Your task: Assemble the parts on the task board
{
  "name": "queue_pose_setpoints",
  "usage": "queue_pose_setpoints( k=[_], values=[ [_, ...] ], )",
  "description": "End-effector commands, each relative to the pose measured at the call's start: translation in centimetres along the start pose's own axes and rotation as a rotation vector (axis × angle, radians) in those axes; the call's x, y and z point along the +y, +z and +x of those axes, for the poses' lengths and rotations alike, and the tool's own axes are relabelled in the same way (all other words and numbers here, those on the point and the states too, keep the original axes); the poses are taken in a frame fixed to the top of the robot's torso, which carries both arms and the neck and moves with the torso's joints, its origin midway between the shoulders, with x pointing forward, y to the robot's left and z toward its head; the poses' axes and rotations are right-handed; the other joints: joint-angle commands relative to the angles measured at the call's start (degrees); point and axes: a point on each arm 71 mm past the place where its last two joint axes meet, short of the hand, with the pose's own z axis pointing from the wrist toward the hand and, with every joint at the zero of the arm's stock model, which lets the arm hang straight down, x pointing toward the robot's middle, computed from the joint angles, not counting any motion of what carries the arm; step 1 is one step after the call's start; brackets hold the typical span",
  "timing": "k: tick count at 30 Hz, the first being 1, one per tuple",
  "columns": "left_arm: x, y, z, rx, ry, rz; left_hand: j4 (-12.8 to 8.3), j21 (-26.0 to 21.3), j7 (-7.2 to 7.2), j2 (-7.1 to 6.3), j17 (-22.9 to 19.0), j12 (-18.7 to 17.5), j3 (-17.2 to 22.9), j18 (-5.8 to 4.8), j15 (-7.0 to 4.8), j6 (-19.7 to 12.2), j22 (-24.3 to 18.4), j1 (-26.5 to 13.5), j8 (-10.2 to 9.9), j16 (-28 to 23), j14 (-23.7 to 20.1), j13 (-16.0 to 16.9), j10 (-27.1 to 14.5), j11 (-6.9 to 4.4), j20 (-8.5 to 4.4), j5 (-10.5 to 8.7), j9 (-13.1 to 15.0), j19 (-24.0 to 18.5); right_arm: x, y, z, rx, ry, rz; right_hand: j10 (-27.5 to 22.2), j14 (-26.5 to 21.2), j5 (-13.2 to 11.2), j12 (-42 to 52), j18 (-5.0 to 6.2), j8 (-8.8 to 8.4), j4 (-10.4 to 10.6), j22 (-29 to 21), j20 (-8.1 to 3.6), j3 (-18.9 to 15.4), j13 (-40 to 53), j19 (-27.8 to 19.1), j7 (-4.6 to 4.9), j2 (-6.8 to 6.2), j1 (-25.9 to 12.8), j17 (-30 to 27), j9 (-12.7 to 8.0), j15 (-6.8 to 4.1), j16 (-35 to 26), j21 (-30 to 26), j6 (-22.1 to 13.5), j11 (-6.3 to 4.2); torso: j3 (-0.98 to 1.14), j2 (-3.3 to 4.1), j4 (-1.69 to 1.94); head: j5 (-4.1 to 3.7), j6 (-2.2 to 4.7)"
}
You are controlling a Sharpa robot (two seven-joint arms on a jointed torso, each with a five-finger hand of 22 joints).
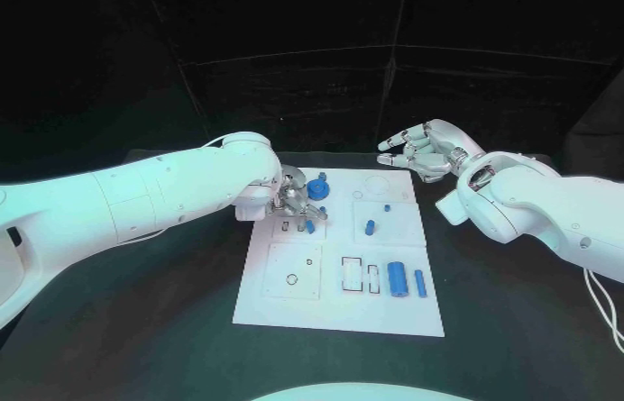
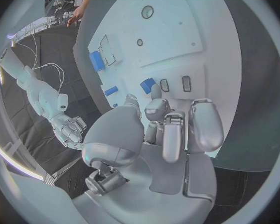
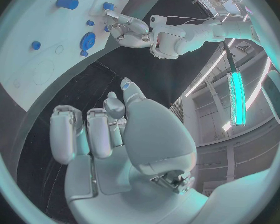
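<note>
Black table [image 1: 156, 329], left hand [image 1: 294, 205] above blue part [image 1: 309, 225] on task board [image 1: 338, 315], right hand [image 1: 426, 150] raised, empty, fingers loosely curled

The left hand [image 1: 294, 205] hides part of a blue part [image 2: 147, 85]; its grip unclear.

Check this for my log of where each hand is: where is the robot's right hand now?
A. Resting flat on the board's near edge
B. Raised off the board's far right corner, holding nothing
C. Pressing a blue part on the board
B: the right hand is beyond the task board's far right corner, fingers apart, holding nothing, while the left hand works at the board.
</note>
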Motion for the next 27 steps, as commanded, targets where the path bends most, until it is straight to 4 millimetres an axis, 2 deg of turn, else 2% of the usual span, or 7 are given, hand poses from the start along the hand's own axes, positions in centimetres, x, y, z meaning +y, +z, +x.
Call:
queue_pose_setpoints(
  k=[1, 16, 27],
  values=[
    [0.08, 0.0, 0.05, 0.024, 0.022, -0.013, -0.3, 0.2, 0.04, 0.18, 15.1, 0.2, -0.1, -0.62, -0.37, -0.5, 0.0, 0.7, 0.4, 0.3, 5.9, 0.1, 0.3, 0.11, 0.21, -0.12, 0.1, 0.3, 0.12, 0.08, -0.02, 0.006, 0.0, -0.003, -0.4, 3.2, 0.4, -0.2, 0.54, 0.2, 0.0, 3.5, 0.02, -0.5, 0.0, -0.3, 0.16, 0.51, 0.2, 3.3, -0.1, -0.47, -0.2, -0.2, -0.3, 0.13, 0.02, 0.01, 0.08, -0.05, -0.09],
    [0.13, 0.41, 0.8, 0.059, 0.042, -0.023, -0.8, 0.5, -0.01, 0.48, 15.1, 0.6, 0.0, -0.67, -0.39, -0.8, 0.5, 1.5, 1.0, 0.3, 5.9, 0.4, 0.4, 0.07, 0.21, -0.11, 0.5, 0.3, 0.11, 0.26, 0.12, 0.012, 0.0, -0.001, -0.3, 3.2, 0.5, -0.1, 0.55, 0.21, 0.0, 3.5, 0.02, -0.5, 0.0, -0.3, 0.17, 0.52, 0.2, 3.3, -0.1, -0.46, -0.2, -0.3, -0.3, 0.13, 0.04, 0.01, 0.06, -0.04, -0.41],
    [0.06, 0.49, 0.9, 0.051, 0.032, -0.019, -2.0, 0.7, -0.02, 1.51, 15.1, 0.7, 0.8, -0.69, -0.4, -1.3, 0.9, 3.3, 1.7, 0.3, 5.9, 0.6, 0.3, 0.06, 0.21, -0.1, 1.1, 0.2, 0.11, 0.43, 0.27, 0.019, 0.0, 0.002, -0.3, 3.2, 0.6, -0.1, 0.56, 0.24, 0.0, 3.4, 0.02, -0.5, 0.0, -0.3, 0.17, 0.57, 0.2, 3.3, -0.1, -0.46, -0.3, -0.3, -0.3, 0.14, 0.08, -0.01, 0.02, 0.11, -0.44]
  ],
)
